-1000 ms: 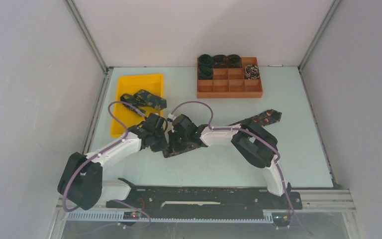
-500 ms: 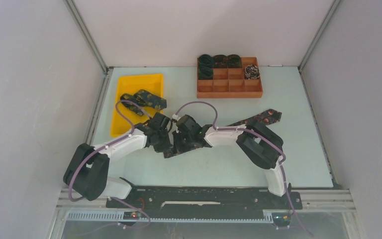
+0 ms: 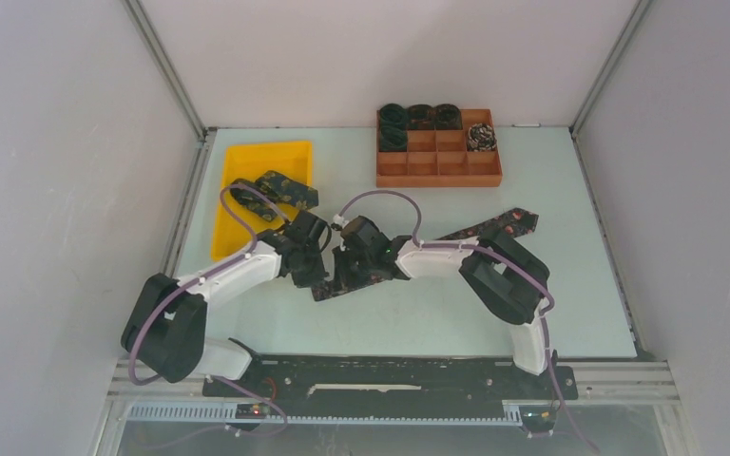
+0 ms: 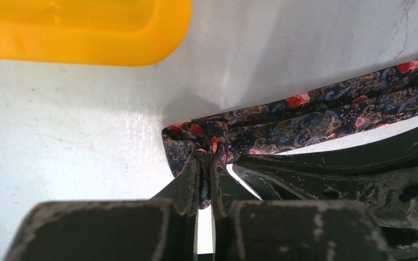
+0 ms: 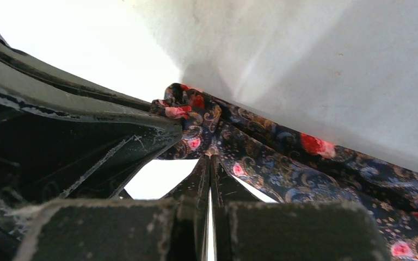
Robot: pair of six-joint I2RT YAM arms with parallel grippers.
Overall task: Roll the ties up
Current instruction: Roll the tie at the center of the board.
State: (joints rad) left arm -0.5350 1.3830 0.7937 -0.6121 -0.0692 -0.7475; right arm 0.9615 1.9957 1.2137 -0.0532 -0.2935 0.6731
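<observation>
Your left gripper (image 4: 206, 182) pinches tight on the bunched end of the tie (image 4: 315, 111). Your right gripper (image 5: 209, 171) is shut but empty at the fabric's edge just beside it. Both have edged slightly rightward since a second ago. The tie, dark paisley with red flowers, stretches across the table (image 3: 570, 285) toward the far right.

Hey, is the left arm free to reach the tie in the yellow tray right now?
Probably not yet: the left hand is shut on the floral tie. Nothing blocks the tray tie nearby, but it must let go first.
</observation>
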